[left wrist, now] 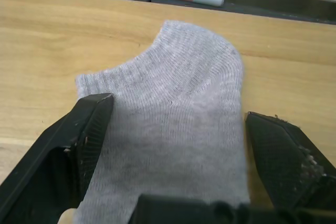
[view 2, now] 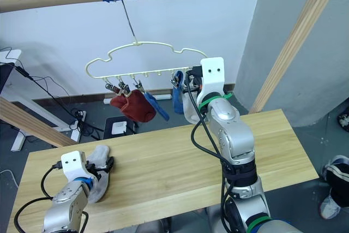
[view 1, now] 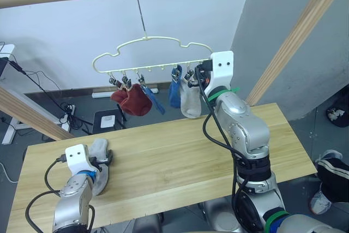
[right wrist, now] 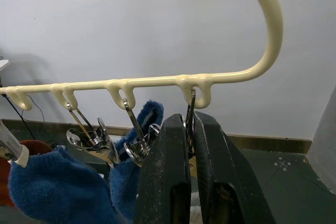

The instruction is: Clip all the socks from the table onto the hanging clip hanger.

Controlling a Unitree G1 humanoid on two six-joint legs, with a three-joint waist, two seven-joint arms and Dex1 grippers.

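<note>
My left gripper (left wrist: 173, 145) spreads wide over the last grey sock (left wrist: 168, 108), which lies flat on the table (view 1: 180, 156) at its left end. Red and blue socks (view 1: 133, 101) hang from the clip hanger (view 1: 147, 58). My right gripper (right wrist: 190, 145) pinches what seems to be the rightmost clip (right wrist: 190, 108), above the hung grey sock (view 1: 191, 101).

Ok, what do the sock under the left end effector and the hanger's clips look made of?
The grey sock looks like soft knitted fabric: ribbed weave, matte. The clips look like bare metal, shiny and thin. The clip hanger has a smooth pale yellow coat, likely plastic over wire.
</note>
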